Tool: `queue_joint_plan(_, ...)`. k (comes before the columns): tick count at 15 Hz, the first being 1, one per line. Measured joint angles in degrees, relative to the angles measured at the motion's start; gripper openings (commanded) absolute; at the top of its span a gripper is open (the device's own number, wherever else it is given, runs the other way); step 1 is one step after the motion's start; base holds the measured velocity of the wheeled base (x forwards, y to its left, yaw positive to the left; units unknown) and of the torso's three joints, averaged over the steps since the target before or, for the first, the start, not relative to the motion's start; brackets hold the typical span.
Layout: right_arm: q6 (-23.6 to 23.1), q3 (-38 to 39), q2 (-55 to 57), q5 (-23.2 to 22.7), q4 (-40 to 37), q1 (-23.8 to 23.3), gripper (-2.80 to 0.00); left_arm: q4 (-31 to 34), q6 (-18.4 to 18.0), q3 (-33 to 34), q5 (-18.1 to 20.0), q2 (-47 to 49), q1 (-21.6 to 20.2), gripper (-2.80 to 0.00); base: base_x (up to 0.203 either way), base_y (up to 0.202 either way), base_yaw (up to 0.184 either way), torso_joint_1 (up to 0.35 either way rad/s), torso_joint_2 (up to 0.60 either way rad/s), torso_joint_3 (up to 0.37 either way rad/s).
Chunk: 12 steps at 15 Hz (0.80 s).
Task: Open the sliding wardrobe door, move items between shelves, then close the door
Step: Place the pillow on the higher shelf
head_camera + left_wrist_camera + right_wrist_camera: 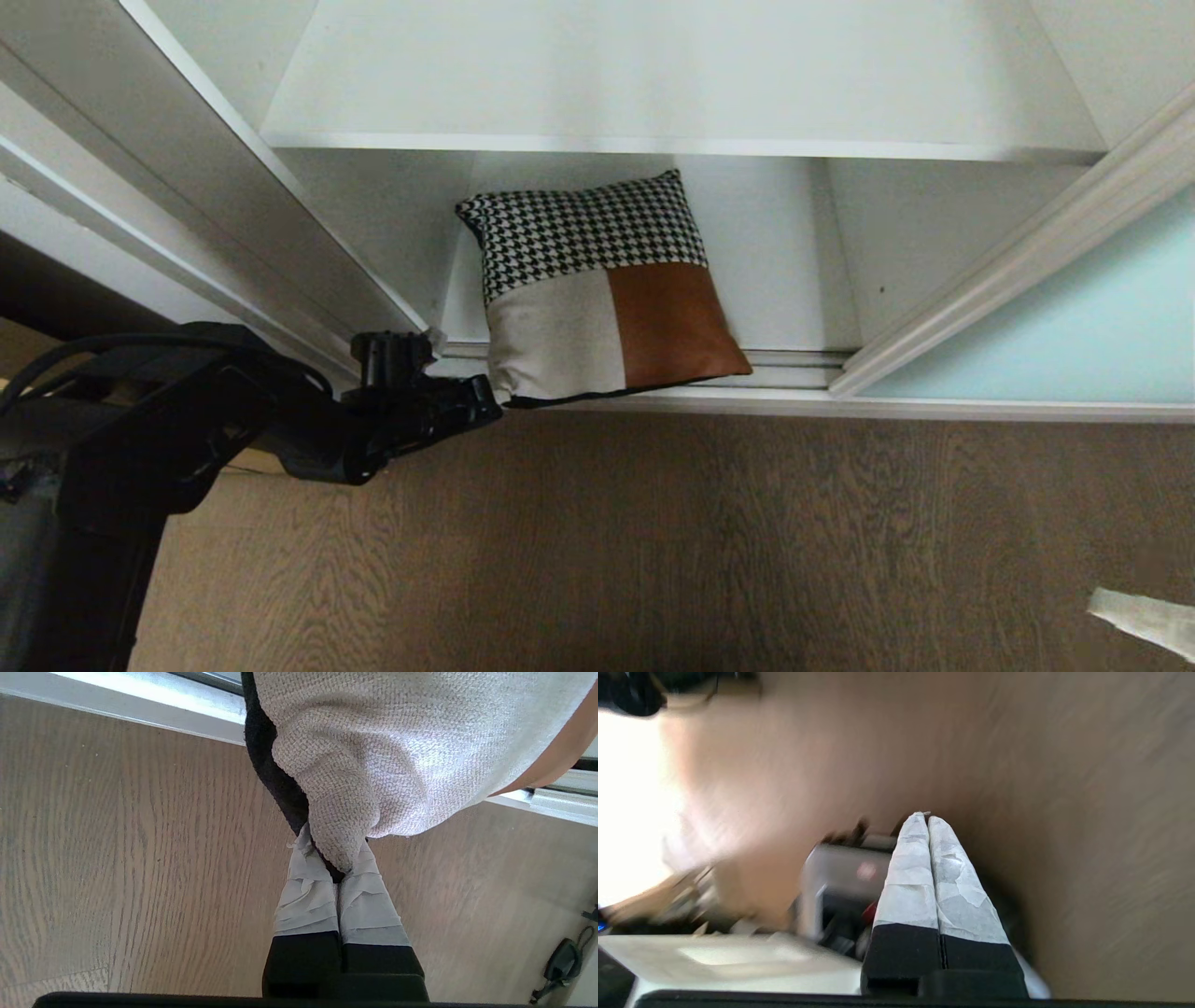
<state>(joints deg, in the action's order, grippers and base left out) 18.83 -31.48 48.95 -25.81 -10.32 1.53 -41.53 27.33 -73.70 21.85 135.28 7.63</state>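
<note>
— Left gripper [485, 397]?
— Low at the wardrobe's front edge, jaws pinched tight on the near left corner of the patchwork cushion [597, 289]. Seen from the left wrist, taped fingertips [310, 891] clamped on the beige woven corner of that cushion [397, 751], black backing fabric squeezed between them.
— Rest of the cushion relative to those jaws?
— Stretching away beyond them into the wardrobe: houndstooth band farthest from the jaws, beige square right at them, rust-orange square to the far side of the beige. Lying on the bottom shelf [794, 280], front edge overhanging the silver door track [803, 369].
— Upper shelf [653, 84]?
— Bare white board, well beyond and above the jaws.
— Sliding wardrobe door [1074, 327]?
— Pale aqua glass, well off to the right of the left jaws, pushed aside; its white frame edge slanting down to the track, well clear of the cushion.
— Below the jaws?
— Brown wood-grain floor [700, 541].
— Right gripper [927, 819]?
— In its own wrist view, and just entering the head view. Jaws closed, taped fingertips [910, 868] pressed flat together, nothing between them. Blurred floor beyond, a blurred grey box-like object [840, 877] beside the jaws, too smeared to name.
— White tip at the lower right of the head view?
— The right gripper's taped fingertip.
</note>
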Motion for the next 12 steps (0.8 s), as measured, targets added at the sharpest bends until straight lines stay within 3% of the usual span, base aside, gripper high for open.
queue_joint_plan(4,0.39,-0.27,17.86,-6.77,8.76,1.06,-2.8,-0.65,-0.14,0.71,0.06,0.06,0.0,-2.8,0.0,0.0,0.0,0.0,0.0,0.0)
queue_joint_plan(8,0.79,0.59,31.29,-7.93,20.76,6.94,-2.8,-2.69,-0.1,1.78,0.03,0.11,0.17,-2.8,0.0,0.0,0.0,0.0,0.0,0.0)
queue_joint_plan(12,1.14,0.11,42.13,-7.81,26.4,9.88,-2.8,-2.82,-0.18,1.94,0.01,0.22,0.19,-2.8,0.0,0.0,0.0,0.0,0.0,0.0)
